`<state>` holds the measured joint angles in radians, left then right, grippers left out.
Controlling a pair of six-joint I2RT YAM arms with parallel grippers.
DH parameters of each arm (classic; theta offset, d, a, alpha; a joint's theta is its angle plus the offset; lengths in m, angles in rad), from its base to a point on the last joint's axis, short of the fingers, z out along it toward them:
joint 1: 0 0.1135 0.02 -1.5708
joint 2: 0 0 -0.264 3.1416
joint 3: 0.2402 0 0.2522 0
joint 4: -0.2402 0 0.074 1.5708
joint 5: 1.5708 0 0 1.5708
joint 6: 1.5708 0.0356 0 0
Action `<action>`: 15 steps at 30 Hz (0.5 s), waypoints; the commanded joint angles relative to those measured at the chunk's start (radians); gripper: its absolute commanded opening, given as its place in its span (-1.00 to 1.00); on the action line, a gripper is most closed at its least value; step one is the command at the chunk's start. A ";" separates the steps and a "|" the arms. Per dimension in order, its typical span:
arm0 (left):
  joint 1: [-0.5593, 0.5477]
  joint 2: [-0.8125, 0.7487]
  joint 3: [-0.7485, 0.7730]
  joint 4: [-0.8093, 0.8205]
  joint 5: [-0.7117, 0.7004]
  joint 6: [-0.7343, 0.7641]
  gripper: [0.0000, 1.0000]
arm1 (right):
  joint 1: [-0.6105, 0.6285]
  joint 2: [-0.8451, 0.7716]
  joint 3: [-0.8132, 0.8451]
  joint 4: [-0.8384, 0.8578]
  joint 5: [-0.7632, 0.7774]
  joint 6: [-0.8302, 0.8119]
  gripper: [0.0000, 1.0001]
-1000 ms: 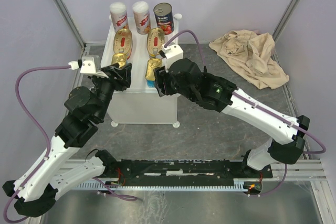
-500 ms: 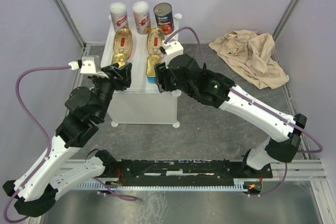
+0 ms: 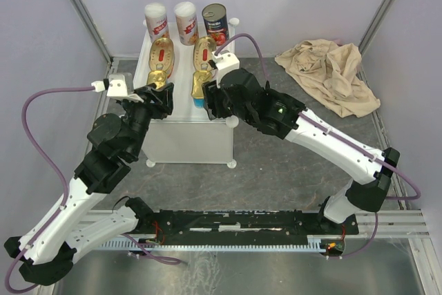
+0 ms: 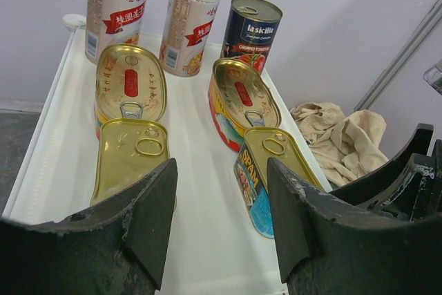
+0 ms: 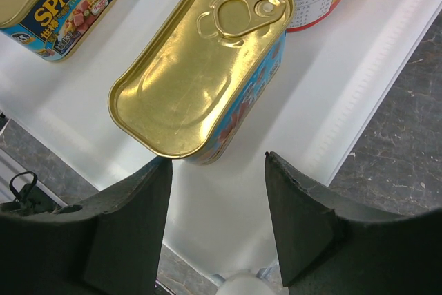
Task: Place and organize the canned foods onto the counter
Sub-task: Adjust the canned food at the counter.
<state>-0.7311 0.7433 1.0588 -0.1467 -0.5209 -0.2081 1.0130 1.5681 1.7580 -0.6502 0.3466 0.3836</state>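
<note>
The white counter (image 3: 181, 67) carries all the canned foods. At its back stand two white-and-red cylinders (image 3: 157, 21) (image 3: 186, 23) and a dark can (image 3: 215, 23). In front lie two oblong tins (image 3: 161, 56) (image 3: 204, 53), then two gold rectangular tins (image 4: 131, 160) (image 5: 200, 67). My left gripper (image 4: 221, 198) hovers open over the counter's near edge, between the two gold tins, holding nothing. My right gripper (image 5: 217, 191) is open just short of the right gold tin, its left finger close to the tin's near corner.
A crumpled beige cloth (image 3: 330, 74) lies on the grey table right of the counter. A round white knob (image 5: 242, 284) sits at the counter's near corner under my right gripper. A black rail (image 3: 235, 226) runs along the near edge. Purple cables loop off both wrists.
My right arm has edged a little left and farther over the counter's near right corner. The left arm and the other cans have not visibly moved, but the right gold tin has shifted a little back, toward the oblong tin.
</note>
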 commanded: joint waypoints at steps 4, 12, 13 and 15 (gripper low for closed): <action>-0.004 0.001 0.003 0.060 -0.049 0.022 0.24 | -0.007 -0.032 0.008 0.031 -0.018 -0.013 0.27; -0.004 0.029 0.027 0.139 -0.213 0.102 0.30 | -0.008 -0.159 -0.077 0.046 0.028 -0.026 0.31; -0.004 0.035 0.035 0.148 -0.228 0.111 0.31 | -0.007 -0.179 -0.088 0.046 0.044 -0.031 0.32; -0.004 0.055 0.049 0.162 -0.244 0.130 0.32 | -0.007 -0.208 -0.110 0.045 0.075 -0.040 0.33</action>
<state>-0.7307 0.7704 1.0584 -0.0780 -0.6769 -0.1661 1.0115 1.4521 1.6688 -0.6441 0.3534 0.3748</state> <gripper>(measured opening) 0.655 0.659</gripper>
